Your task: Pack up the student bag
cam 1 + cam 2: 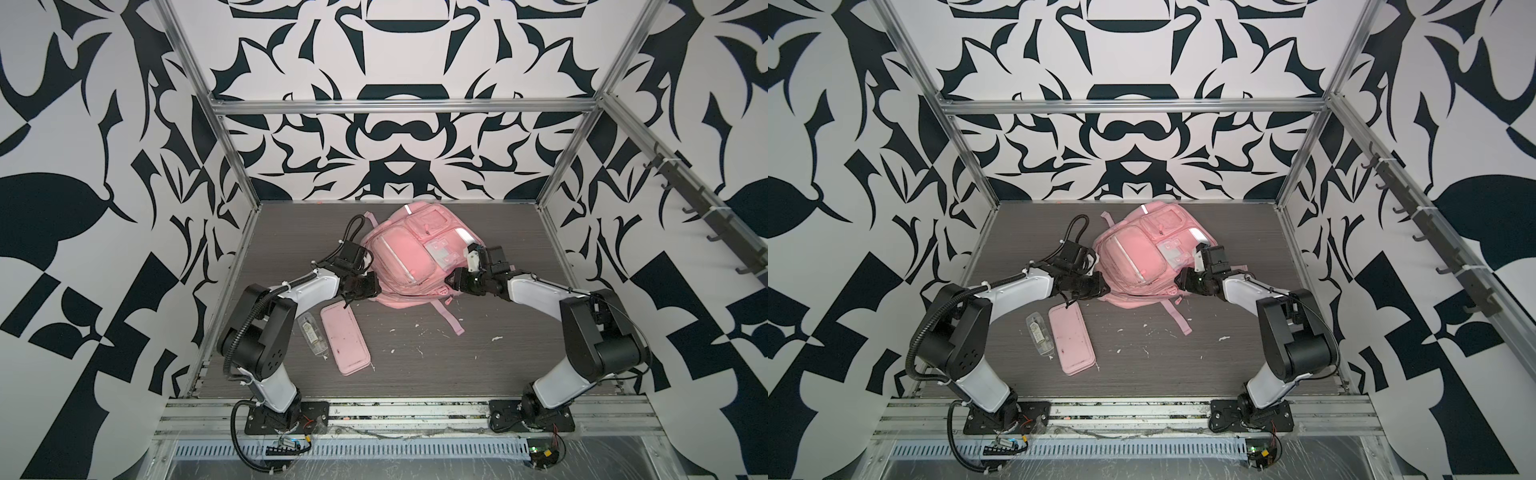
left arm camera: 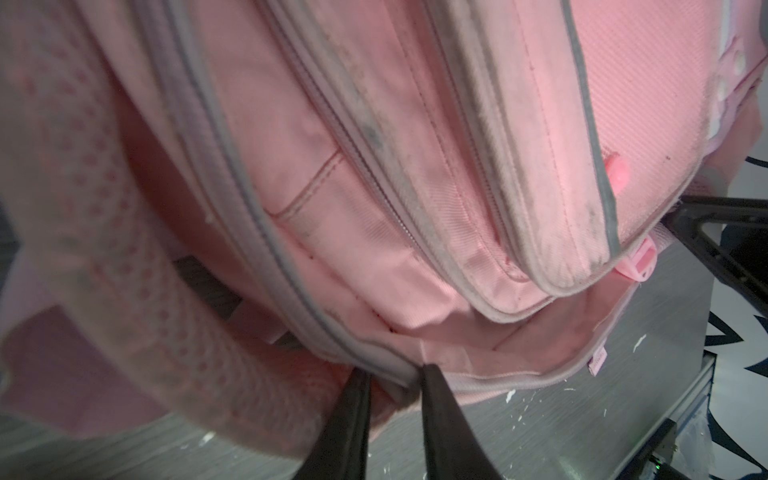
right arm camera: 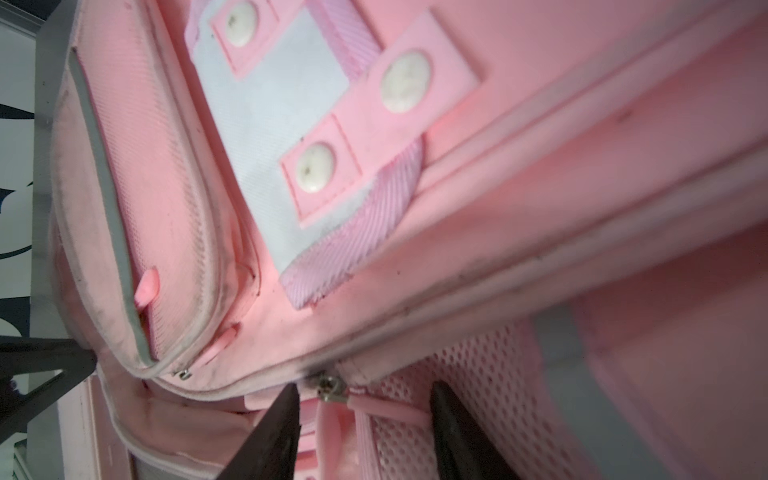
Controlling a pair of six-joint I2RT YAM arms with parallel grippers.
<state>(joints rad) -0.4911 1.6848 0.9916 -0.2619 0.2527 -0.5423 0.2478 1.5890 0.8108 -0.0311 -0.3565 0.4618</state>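
Observation:
The student bag [image 1: 399, 257] [image 1: 1133, 257], a pink backpack, lies front up at the back middle of the table. My left gripper [image 1: 365, 287] [image 1: 1097, 287] is at its near left edge. In the left wrist view this gripper [image 2: 395, 374] is part open, with its fingers either side of the bag's piped seam [image 2: 399, 372]. My right gripper [image 1: 454, 282] [image 1: 1182, 280] is at the bag's near right corner. In the right wrist view it [image 3: 365, 390] stands open, its jaws either side of a metal zipper slider [image 3: 330, 388] and its pink pull [image 3: 386, 405], touching neither.
A flat pink pencil case [image 1: 345, 336] [image 1: 1070, 336] lies in front of the bag. Beside it on the left is a small clear plastic container [image 1: 312, 336] [image 1: 1040, 332]. A pink strap [image 1: 451, 318] trails forward from the bag. White scraps dot the grey table [image 1: 457, 365].

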